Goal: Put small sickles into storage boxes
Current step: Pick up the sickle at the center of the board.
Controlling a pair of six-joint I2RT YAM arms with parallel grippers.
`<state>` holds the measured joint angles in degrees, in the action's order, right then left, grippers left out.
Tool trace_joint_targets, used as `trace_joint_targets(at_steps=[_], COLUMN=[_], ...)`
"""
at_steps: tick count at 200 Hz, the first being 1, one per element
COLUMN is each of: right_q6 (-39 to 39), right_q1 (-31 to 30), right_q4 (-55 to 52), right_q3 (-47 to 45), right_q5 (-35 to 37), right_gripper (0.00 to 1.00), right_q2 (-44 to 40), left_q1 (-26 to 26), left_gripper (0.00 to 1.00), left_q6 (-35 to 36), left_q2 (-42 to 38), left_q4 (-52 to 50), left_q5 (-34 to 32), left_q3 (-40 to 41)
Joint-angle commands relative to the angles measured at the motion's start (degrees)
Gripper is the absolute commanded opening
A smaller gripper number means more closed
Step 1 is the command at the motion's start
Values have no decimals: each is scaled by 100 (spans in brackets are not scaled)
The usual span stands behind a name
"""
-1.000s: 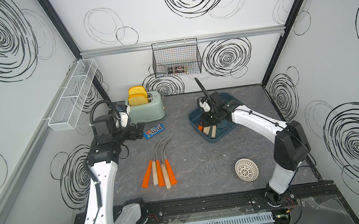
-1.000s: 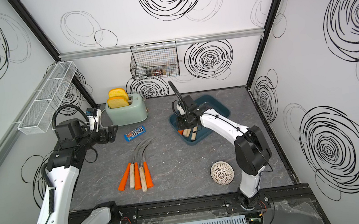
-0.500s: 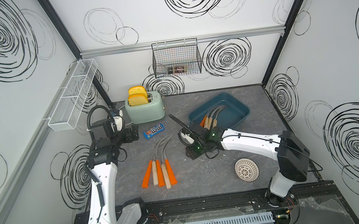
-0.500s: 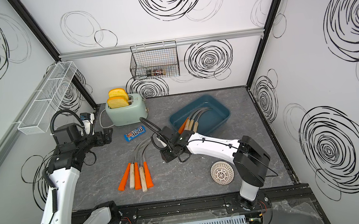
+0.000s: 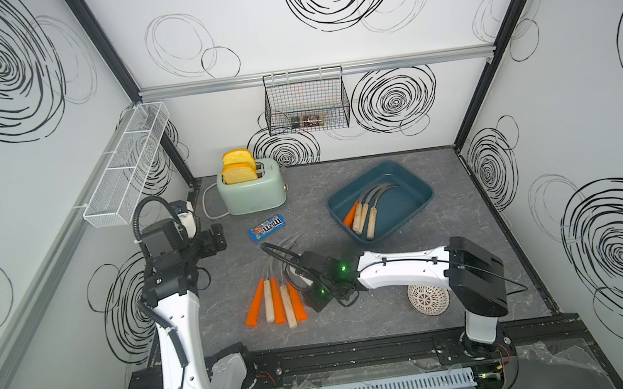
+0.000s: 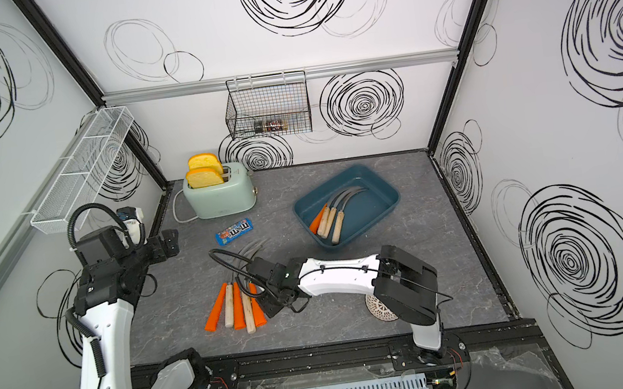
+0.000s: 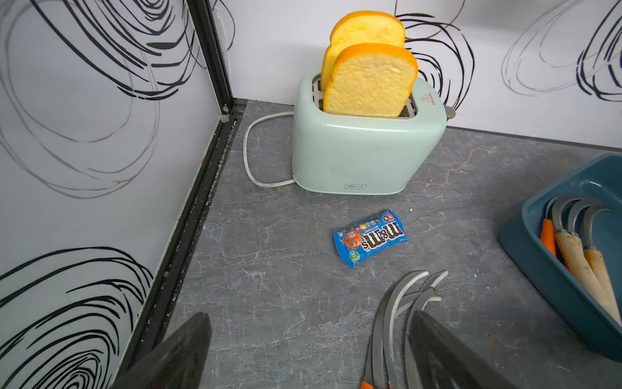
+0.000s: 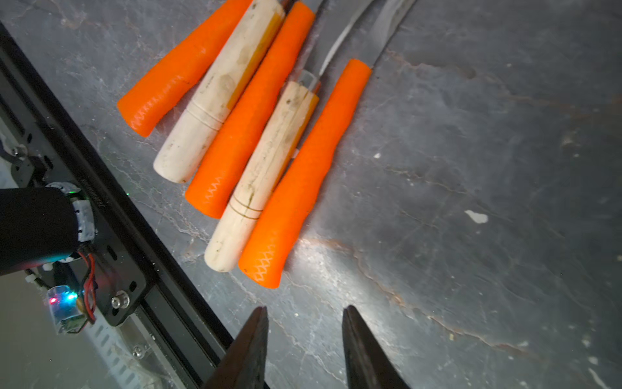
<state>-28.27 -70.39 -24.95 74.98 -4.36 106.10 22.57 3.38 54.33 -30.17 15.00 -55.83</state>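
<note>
Grey marbled tabletop (image 5: 378,324) fills the lower middle of both top views, between white walls scribbled with black rings. Right of centre, the teal tray (image 5: 409,201) holds a bunch of sickles (image 5: 363,215). Left of centre, five loose sickles (image 5: 276,302) lie side by side, three with orange handles and two with wooden ones. The right arm (image 5: 400,269) reaches across to them. At middle left hangs the left gripper (image 5: 213,238).

In the left wrist view, the left gripper's fingers (image 7: 181,350) stand wide apart and empty above the table, facing a toaster (image 7: 363,151) and a candy packet (image 7: 370,237).

In the right wrist view, the right gripper (image 8: 304,311) shows a narrow gap with nothing in it. It sits just short of the outermost orange handle (image 8: 296,182).
</note>
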Motion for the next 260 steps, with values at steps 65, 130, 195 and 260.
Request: trace_joint_targets(at_steps=[65, 130, 195, 260], right_q6=[76, 98, 111, 76], right_q1=[-488, -537, -568, -579], right_q4=[318, 252, 182, -246], right_q3=[663, 925, 1056, 1285], right_q5=[-40, -148, -166, 293], right_gripper=[40, 40, 41, 42], right_q2=[647, 1021, 1273, 1419], left_q1=[782, 1280, 1387, 1466], left_gripper=[96, 96, 96, 96], left_q6=[62, 145, 261, 256], left_q2=[-206, -209, -290, -292], left_q4=[41, -76, -74, -104], left_q5=[331, 740, 820, 985], left_q3=[76, 57, 141, 95])
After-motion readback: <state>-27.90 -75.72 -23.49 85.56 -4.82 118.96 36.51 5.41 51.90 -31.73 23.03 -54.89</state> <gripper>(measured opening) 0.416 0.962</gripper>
